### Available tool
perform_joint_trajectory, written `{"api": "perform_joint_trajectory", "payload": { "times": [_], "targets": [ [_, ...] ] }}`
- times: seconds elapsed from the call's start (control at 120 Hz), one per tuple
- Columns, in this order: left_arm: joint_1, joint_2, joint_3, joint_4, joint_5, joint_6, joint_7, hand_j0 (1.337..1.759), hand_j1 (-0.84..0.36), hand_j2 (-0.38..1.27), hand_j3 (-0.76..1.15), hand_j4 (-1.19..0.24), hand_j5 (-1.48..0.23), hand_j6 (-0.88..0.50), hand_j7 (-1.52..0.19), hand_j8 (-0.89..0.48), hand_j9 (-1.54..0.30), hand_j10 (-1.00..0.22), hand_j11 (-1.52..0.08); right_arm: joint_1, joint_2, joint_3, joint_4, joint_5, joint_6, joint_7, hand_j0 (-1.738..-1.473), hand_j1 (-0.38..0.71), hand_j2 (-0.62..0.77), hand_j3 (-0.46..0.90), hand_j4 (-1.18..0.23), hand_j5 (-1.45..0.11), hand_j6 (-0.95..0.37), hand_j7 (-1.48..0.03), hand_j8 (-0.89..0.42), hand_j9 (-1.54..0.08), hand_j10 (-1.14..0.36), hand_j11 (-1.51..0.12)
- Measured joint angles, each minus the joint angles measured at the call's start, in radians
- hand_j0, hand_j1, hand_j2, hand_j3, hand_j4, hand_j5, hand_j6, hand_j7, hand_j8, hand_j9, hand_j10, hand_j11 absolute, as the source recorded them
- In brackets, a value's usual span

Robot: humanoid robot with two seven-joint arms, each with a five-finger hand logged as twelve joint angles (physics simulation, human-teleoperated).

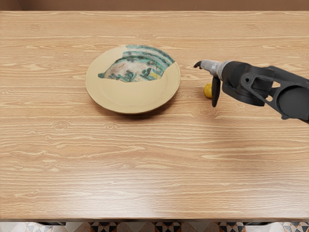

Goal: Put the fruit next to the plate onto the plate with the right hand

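Observation:
A round tan plate (126, 94) with a green and white painted pattern on its far half lies on the wooden table, left of centre. A small yellow fruit (207, 90) sits on the table just right of the plate, mostly hidden behind my right hand. My right hand (208, 77) comes in from the right edge and hovers over the fruit, its fingers spread: one points toward the plate, another hangs down in front of the fruit. Nothing is held in it.
The wooden table (145, 164) stretches wide in front of the plate, its front edge near the bottom of the view. A patterned floor shows below that edge.

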Motion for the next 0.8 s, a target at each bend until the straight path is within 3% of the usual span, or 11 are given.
{"api": "perform_joint_trajectory", "payload": {
  "times": [0.4,0.8],
  "targets": [
    [0.0,0.0,0.0,0.0,0.0,0.0,0.0,1.658,0.33,0.0,0.0,-0.02,-0.02,-0.02,-0.02,-0.02,-0.02,-0.02,-0.02,-0.032,0.066,-0.07,-0.115,-0.062,-0.123,0.0,-1.658,-0.13,-0.03,0.0,-0.18,-0.24,-0.19,-0.24,-0.18,-0.24,-0.18,-0.24],
    [0.0,0.0,0.0,0.0,0.0,0.0,0.0,1.658,0.33,0.0,0.0,-0.02,-0.02,-0.02,-0.02,-0.02,-0.02,-0.02,-0.02,-0.037,0.084,-0.078,-0.153,-0.063,-0.14,0.0,-1.658,-0.01,-0.05,0.0,-0.28,-0.37,-0.29,-0.37,-0.28,-0.37,-0.28,-0.37]
  ]
}}
